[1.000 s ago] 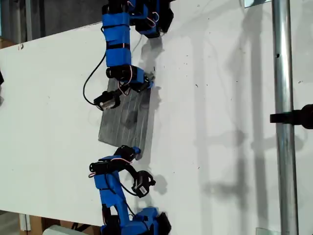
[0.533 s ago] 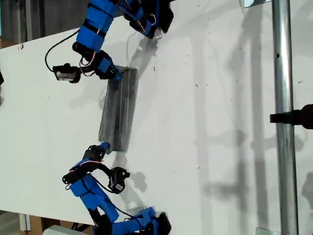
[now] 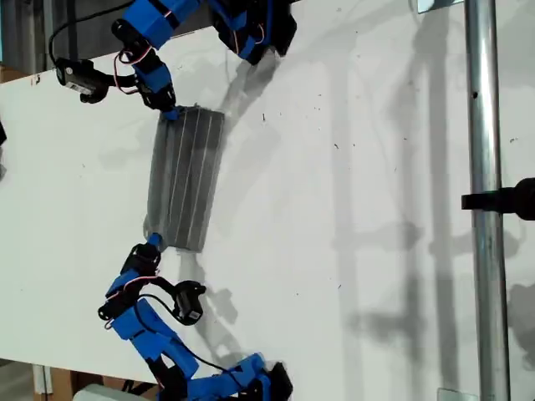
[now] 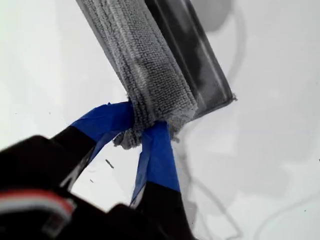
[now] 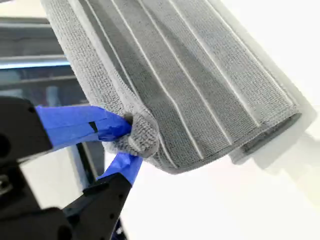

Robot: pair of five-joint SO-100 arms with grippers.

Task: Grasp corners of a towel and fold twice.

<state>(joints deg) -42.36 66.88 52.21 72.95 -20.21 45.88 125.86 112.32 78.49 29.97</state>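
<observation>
My first gripper (image 4: 142, 125): nearly closed, with both blue-taped fingers (image 4: 159, 160) pinched on a bunched corner of the towel (image 4: 150, 65).
My second gripper (image 5: 131, 141): also nearly closed. Its blue fingers (image 5: 80, 125) clamp another gathered corner of the towel (image 5: 200, 90), and the cloth bulges between the tips.
Towel: it is held up above the white table (image 3: 359, 167) as a long narrow band (image 3: 184, 180), doubled over on itself, with two layers showing at its ends in both wrist views. It stretches from one arm's tip to the other's.
Towel stripes: fine pale lines run along the length of the band.
Arms: two blue arms show in the exterior view, one (image 3: 150, 33) at one short end of the towel and one (image 3: 142, 317) at the opposite short end. Each tip touches a corner on the same long edge of the towel. I cannot tell from the wrist views which arm is first.
Pole: one metal pole (image 3: 485, 209) stands well apart from the towel, towards the exterior view's right, with a black clamp (image 3: 501, 200) on it.
Count: one towel, two grippers, two arms, one pole, one clamp.
</observation>
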